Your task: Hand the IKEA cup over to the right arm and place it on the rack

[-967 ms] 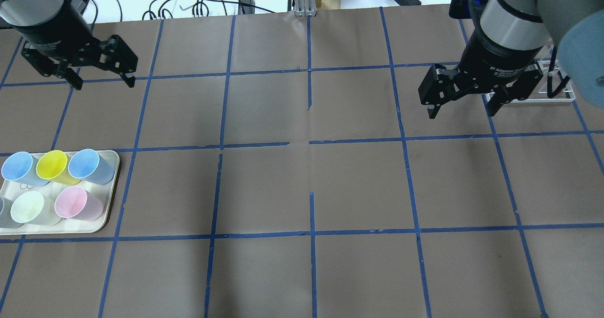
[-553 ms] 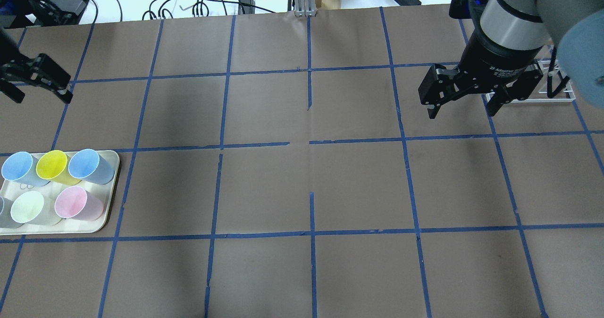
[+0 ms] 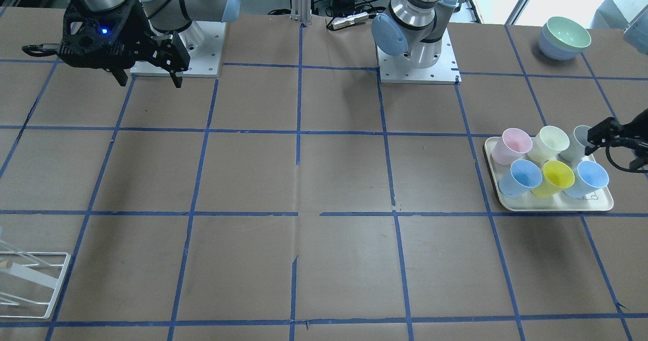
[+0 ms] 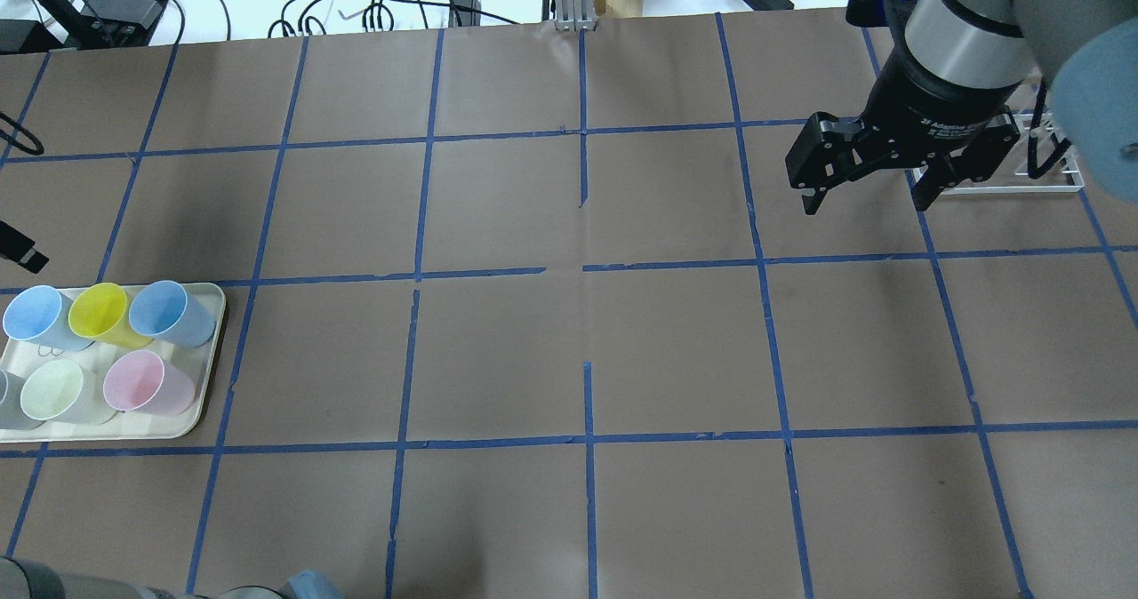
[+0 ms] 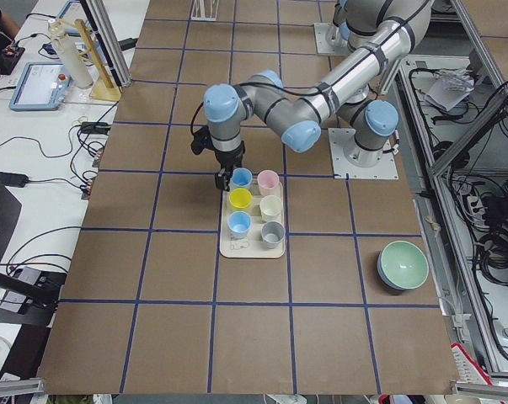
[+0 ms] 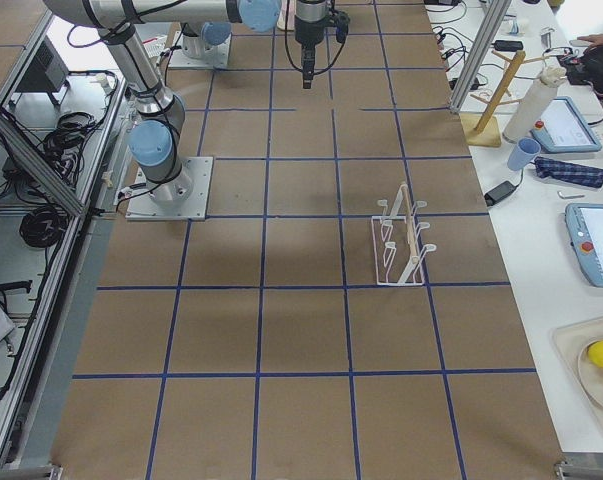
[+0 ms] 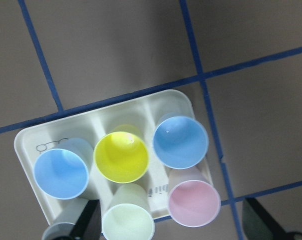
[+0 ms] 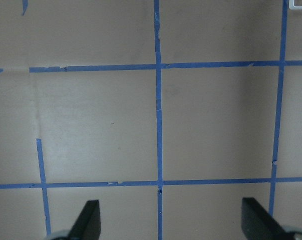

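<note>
IKEA cup (image 4: pixel 164 313): pale blue, matte, tapered plastic, upright on the cream tray (image 4: pixel 203 408) at the left edge of the surface (image 4: pixel 569 350), touching the yellow cup (image 4: pixel 98 310). Left claw (image 7: pixel 168 210) spread above the tray, swung down from the far left corner. Right claw (image 4: pixel 862 199) spread, empty, near the white wire rack (image 6: pixel 401 235).

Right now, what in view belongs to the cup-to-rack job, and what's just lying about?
Job: IKEA cup, rack, left tool, right tool.
Lying about: second blue cup, yellow cup, pink cup, pale green cup, grey cup, bowls.
</note>
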You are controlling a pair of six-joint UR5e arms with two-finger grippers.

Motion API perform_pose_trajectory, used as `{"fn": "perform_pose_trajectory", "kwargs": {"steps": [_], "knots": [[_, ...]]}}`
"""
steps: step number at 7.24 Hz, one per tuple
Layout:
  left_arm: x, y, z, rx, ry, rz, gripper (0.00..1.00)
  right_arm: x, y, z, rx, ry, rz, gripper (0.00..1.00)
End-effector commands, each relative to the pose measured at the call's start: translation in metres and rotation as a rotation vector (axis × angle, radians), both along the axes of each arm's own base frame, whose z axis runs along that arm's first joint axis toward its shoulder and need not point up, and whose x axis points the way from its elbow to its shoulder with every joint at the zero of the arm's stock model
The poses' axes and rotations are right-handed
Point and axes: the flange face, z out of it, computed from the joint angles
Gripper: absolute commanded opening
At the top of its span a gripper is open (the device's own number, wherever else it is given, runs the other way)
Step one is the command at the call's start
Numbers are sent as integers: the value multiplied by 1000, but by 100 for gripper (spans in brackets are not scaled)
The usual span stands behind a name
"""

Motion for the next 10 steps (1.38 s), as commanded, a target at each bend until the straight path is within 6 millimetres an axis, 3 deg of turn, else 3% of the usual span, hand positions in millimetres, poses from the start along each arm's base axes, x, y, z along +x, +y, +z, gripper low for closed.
{"fn": "perform_pose_trajectory", "kwargs": {"steps": [1,3,4,6,7,8,10], "knots": [[61,0,-61,-13,-16,-38,100,-2,-4,0,-11,-7,-2,100],[70,1,-79,9,7,-6,100,-3,-6,-3,-8,-10,-9,100],[72,-1,-89,17,16,-5,100,0,-20,-18,13,-46,-18,100],[76,-2,-111,37,41,-2,100,15,-29,-19,-21,-192,-17,100],[77,-3,-113,41,42,-2,90,25,-31,-18,-22,-293,-17,100],[77,-4,-115,40,41,-5,58,32,-30,-17,-14,-370,-13,100],[78,-5,-114,33,33,-4,23,43,-36,-24,11,-484,-17,100]]}}
